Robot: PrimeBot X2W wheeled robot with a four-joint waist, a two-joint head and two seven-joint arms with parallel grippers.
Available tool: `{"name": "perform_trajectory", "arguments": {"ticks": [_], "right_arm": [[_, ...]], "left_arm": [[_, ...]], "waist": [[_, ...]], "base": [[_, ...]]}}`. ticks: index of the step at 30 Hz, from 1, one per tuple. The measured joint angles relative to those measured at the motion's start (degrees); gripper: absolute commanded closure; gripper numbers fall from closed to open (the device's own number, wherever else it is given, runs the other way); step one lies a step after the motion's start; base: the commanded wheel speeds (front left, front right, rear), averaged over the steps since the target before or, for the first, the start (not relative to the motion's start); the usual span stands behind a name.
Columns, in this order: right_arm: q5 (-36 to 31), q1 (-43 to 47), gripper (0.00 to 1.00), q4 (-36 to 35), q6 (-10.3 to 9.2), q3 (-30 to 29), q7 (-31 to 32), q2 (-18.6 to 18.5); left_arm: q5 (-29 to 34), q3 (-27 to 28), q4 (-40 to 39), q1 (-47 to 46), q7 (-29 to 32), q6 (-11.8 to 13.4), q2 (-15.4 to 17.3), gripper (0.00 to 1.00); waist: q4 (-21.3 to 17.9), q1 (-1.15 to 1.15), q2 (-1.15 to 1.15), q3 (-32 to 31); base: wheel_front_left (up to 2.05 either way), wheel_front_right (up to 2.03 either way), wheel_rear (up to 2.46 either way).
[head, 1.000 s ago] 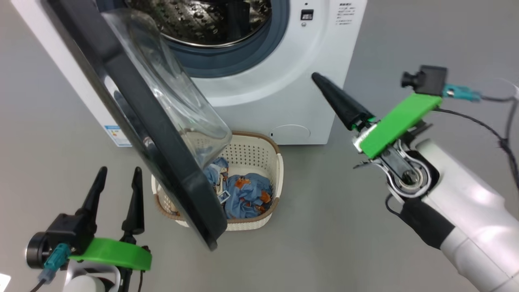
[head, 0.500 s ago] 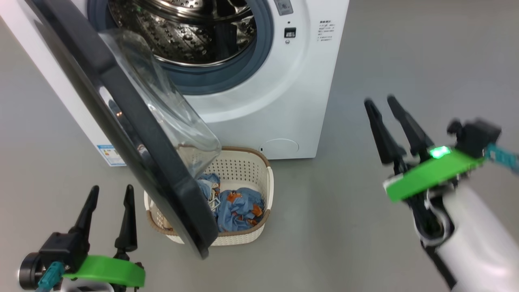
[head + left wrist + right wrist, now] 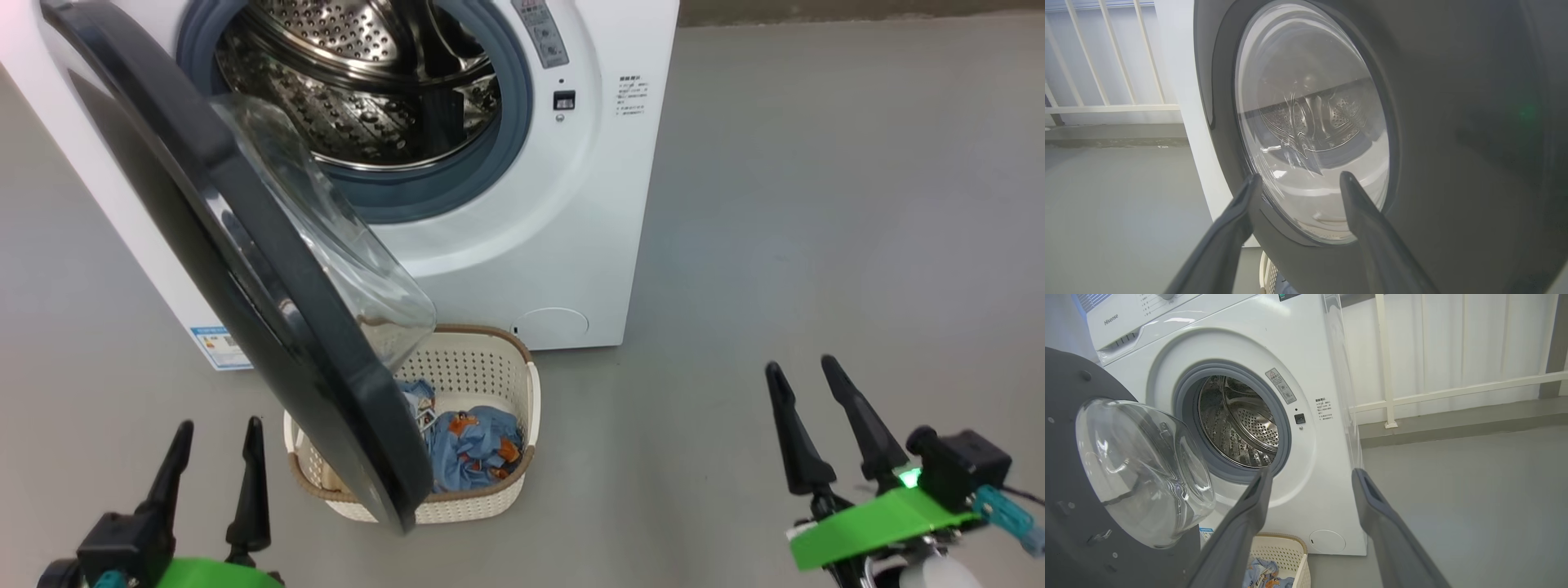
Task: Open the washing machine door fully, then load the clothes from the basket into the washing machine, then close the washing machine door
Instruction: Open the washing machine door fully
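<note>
The white washing machine (image 3: 563,245) (image 3: 1314,375) stands ahead with its steel drum exposed. Its black-ringed door (image 3: 245,269) (image 3: 1069,465) (image 3: 1453,122) hangs partly open, swung out over the left part of the cream basket (image 3: 490,490) (image 3: 1286,543). Light blue clothes (image 3: 473,441) (image 3: 1263,573) with orange print lie in the basket. My left gripper (image 3: 216,429) (image 3: 1298,177) is open at the lower left, close to the door's outer face, holding nothing. My right gripper (image 3: 804,367) (image 3: 1310,473) is open and empty at the lower right, well away from the machine.
Grey floor (image 3: 816,204) spreads wide to the right of the machine. A white railing (image 3: 1453,392) and wall run behind the machine. A blue energy sticker (image 3: 214,345) sits low on the washer's left side, and a round filter cap (image 3: 551,325) low on its front.
My right arm has drawn back from near the washer's front to the lower right, and its jaws have spread open. The head camera has tilted up, showing more drum. The left gripper stays open.
</note>
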Motion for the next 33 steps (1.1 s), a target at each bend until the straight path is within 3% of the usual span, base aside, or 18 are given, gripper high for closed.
{"name": "perform_trajectory", "arguments": {"ticks": [15,33], "right_arm": [[-10.0,6.9,0.0,-1.8,0.0,-5.4,0.0,2.9],[-11.9,7.9,0.0,-1.6,0.0,-6.7,0.0,3.7]], "left_arm": [[0.0,0.0,-1.7,4.6,0.0,1.9,0.0,0.0],[0.0,-0.6,-1.8,4.7,0.0,2.9,0.0,0.0]], "waist": [[0.1,0.0,0.0,-1.4],[0.2,0.0,0.0,-0.5]], "base": [[0.0,0.0,0.0],[0.0,0.0,0.0]]}}
